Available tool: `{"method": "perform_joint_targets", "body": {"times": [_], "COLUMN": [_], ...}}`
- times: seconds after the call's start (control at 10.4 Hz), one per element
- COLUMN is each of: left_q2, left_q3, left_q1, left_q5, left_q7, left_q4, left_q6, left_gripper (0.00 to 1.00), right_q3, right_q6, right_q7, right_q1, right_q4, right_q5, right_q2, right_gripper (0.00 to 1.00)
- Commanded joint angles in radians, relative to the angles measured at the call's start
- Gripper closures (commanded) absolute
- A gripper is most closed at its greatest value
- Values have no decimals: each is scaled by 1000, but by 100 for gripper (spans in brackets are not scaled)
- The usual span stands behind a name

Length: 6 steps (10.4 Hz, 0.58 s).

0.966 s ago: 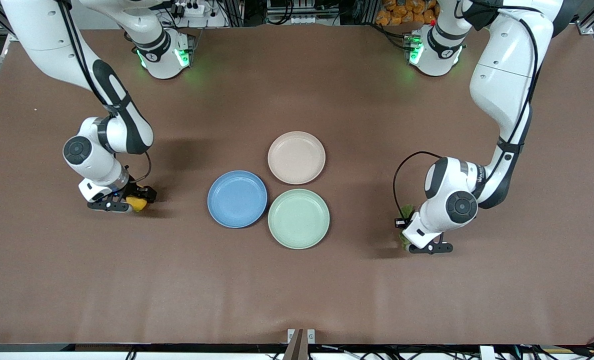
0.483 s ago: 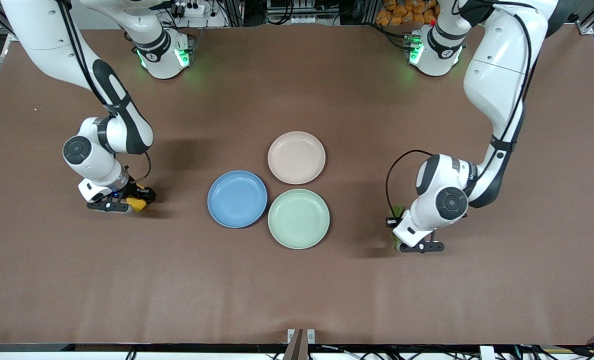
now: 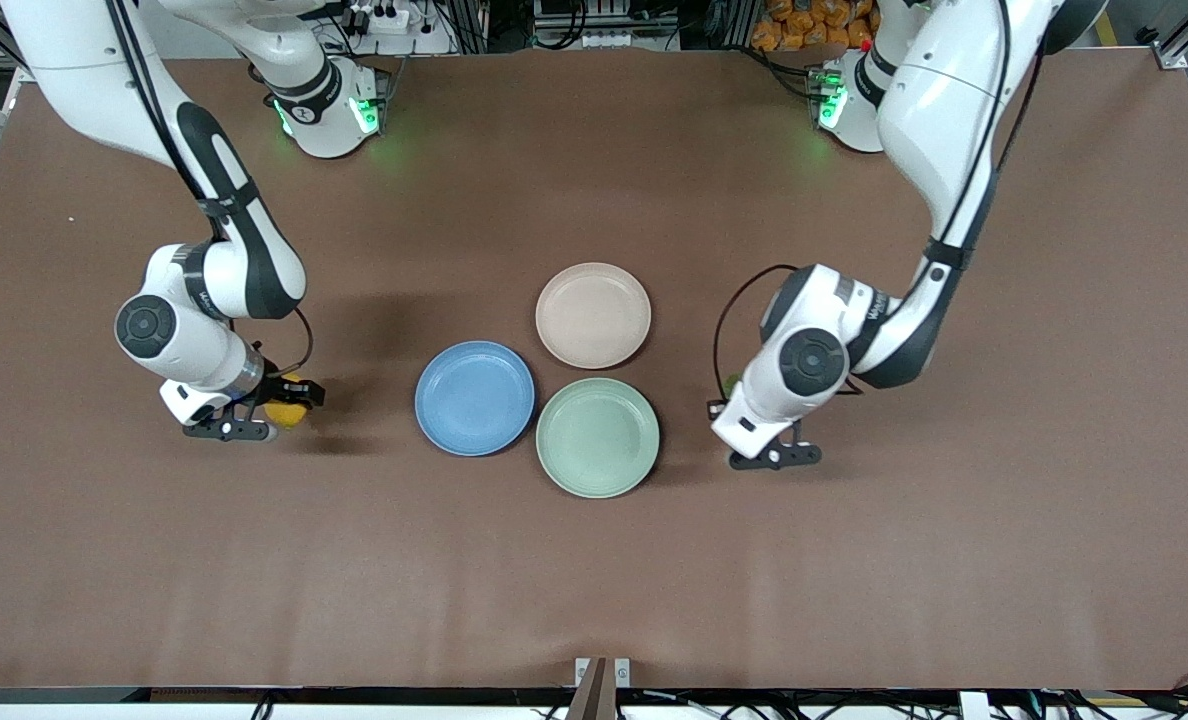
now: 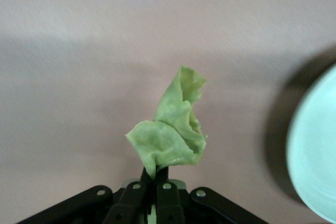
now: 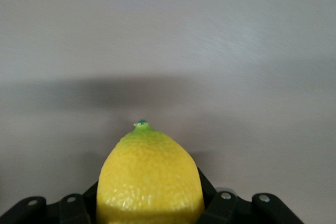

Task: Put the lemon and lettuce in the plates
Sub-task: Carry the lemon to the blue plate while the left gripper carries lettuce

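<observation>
My right gripper is shut on the yellow lemon and holds it just above the table, toward the right arm's end, beside the blue plate. In the right wrist view the lemon fills the space between the jaws. My left gripper is shut on the green lettuce leaf and holds it above the table next to the mint-green plate. Only a speck of lettuce shows in the front view. The beige-pink plate lies farther from the camera than the other two. Both task plates are empty.
The three plates sit close together at the middle of the brown table. The mint-green plate's rim shows at the edge of the left wrist view. The arms' bases stand along the table's top edge.
My left arm has carried the lettuce toward the plates, from the left arm's end up to the mint-green plate. My right gripper has risen slightly with the lemon.
</observation>
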Motion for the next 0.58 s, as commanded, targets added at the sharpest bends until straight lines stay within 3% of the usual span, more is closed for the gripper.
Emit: {"method": "perform_joint_targets", "body": {"times": [0.0,0.19,0.48], "left_q2": [-36,-41,-32], "left_q3": [5,-17,-54], "left_q1": [-77,-120,-194], "left_q5": [8,8,11], "left_q7": [-134,-229,-357], "left_q4": [-9,-9,-6], "left_q6": [-30,-51,-49], "left_gripper": [100,100,100], "right_q3": [105,180,238], "right_q6": [-21,-21,-19], "right_q7": [135,227,344], "right_q1": [-12,-5,23], "right_q4": [36,71,87], "right_q5": [-4,-4,-14], "right_q2": [-18,-15,-3], "right_gripper": [100,100,100]}}
